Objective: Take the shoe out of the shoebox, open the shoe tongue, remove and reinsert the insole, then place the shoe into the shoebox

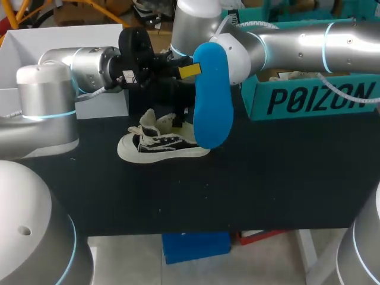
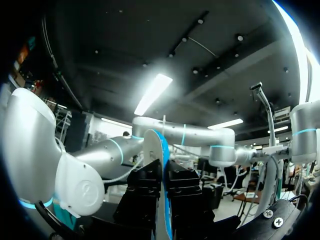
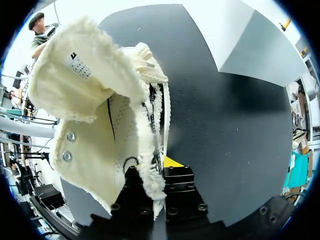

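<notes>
A cream and black high-top shoe [image 1: 160,142] stands upright on the black table [image 1: 267,178]. My left gripper [image 1: 189,70] is above it, shut on the top end of the blue insole [image 1: 214,101], which hangs down over the shoe's heel end. In the left wrist view the insole [image 2: 161,165] stands edge-on between the black fingers of that gripper [image 2: 162,180]. My right gripper [image 3: 155,170] is down at the shoe's opening, shut on the frayed cream edge of the shoe [image 3: 100,130], next to the folded-out tongue [image 3: 85,75]. In the head view it [image 1: 176,113] is partly hidden.
The teal shoebox [image 1: 309,98] stands at the back right of the table. A white box [image 1: 59,41] sits at the back left behind my left arm. The table's front half is bare black surface.
</notes>
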You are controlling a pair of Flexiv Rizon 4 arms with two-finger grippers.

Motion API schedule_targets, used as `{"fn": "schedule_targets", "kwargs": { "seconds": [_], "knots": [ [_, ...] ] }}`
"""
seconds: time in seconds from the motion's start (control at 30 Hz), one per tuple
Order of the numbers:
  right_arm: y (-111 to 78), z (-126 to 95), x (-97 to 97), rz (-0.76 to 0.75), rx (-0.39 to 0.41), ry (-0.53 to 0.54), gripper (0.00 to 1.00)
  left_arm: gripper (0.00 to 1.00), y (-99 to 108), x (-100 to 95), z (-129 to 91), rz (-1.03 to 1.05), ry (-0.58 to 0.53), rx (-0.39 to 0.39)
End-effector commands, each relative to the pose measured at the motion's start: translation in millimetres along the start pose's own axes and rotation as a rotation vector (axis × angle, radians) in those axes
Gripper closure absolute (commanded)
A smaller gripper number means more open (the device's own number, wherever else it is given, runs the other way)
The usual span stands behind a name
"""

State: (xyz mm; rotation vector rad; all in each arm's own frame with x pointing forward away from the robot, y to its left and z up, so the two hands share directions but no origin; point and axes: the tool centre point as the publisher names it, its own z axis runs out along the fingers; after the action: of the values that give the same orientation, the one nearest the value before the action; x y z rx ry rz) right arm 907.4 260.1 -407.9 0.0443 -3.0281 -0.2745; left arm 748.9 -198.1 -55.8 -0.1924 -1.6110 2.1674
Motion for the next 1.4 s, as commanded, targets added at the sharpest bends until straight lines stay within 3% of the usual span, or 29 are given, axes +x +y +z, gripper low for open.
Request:
{"fn": "schedule_targets", "kwargs": {
  "seconds": [0.03, 0.2, 0.4, 0.57, 0.8, 1.07, 1.4],
  "knots": [
    [1.0, 1.9, -1.6, 0.001, 0.001, 0.000, 1.00, 1.00, 1.0, 0.9, -0.4, 0.002, -0.001, 0.001],
    [1.1, -18.0, -3.9, 0.042, -0.049, -0.008, 1.00, 1.00, 1.0, 0.9, -0.4, 0.002, -0.001, 0.001],
    [-12.9, -50.9, -4.3, 0.207, -0.004, -0.121, 1.00, 1.00, 1.0, 0.9, -0.4, 0.002, -0.001, 0.001],
    [-30.9, -69.4, -8.4, 0.437, 0.086, -0.229, 1.00, 1.00, 1.0, 0.9, -0.4, 0.002, -0.001, 0.001],
    [-47.9, -93.1, -12.9, 0.804, 0.098, -0.370, 1.00, 1.00, 1.0, 0.9, -0.4, 0.002, -0.001, 0.001],
    [-51.7, -101.0, 0.7, 1.143, 0.053, -0.481, 1.00, 1.00, 1.0, 0.9, -0.4, 0.002, -0.001, 0.001],
    [-53.4, -89.8, 16.8, 1.515, -0.038, -0.535, 1.00, 1.00, 1.0, 0.9, -0.4, 0.002, -0.001, 0.001]
  ]
}}
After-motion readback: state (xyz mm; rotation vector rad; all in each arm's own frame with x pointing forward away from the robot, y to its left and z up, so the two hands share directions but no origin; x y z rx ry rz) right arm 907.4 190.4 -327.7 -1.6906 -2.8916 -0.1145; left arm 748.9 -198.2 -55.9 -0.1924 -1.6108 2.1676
